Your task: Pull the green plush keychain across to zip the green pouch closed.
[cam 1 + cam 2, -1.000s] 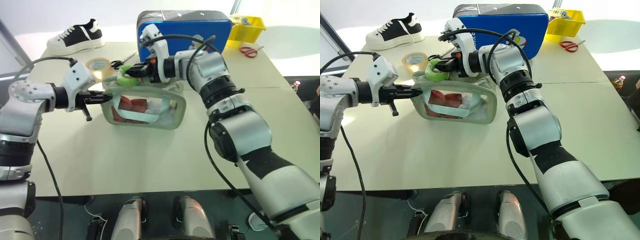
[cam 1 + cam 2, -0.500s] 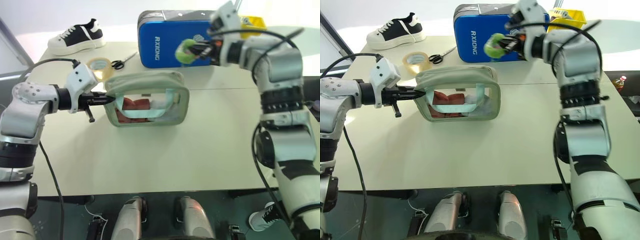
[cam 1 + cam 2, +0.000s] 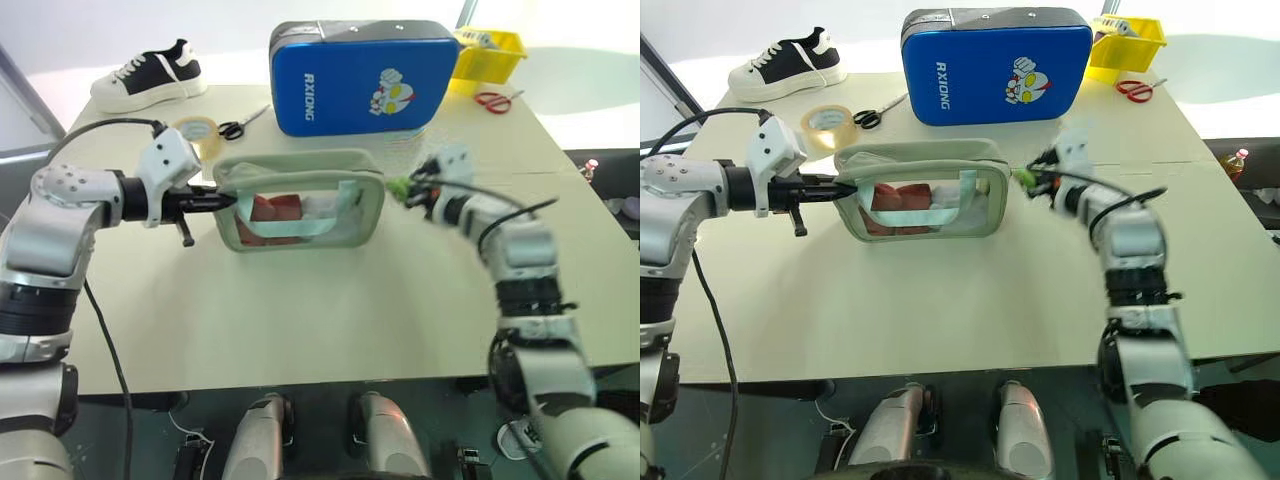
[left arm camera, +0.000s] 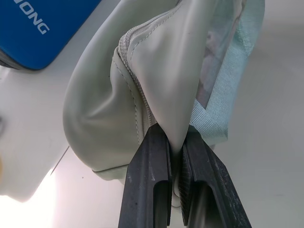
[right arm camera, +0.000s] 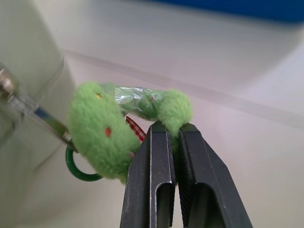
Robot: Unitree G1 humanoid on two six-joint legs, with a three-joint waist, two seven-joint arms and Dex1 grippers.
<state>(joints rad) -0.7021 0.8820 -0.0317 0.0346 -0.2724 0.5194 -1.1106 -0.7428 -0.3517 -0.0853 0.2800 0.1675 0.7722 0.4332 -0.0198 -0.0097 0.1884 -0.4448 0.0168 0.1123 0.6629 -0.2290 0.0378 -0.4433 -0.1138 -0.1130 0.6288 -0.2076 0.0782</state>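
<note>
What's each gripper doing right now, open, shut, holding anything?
Left gripper: shut on the fabric end of the green pouch.
Right gripper: shut on the green plush keychain, at the pouch's other end.

1. The green pouch [image 3: 300, 200] stands upright on the desk [image 3: 300, 310], a little left of centre in the head view. It is pale sage fabric, boxy, with a clear window side showing red and white contents, and a light teal strap across that window.
2. Its left end is pinched between the fingers of the left end effector [image 4: 175, 156].
3. The green plush keychain [image 5: 102, 137] is a fuzzy lime charm with small red spots, on a dark green ring. It sits just off the pouch's right end, clamped in the right end effector [image 5: 173, 135].
</note>
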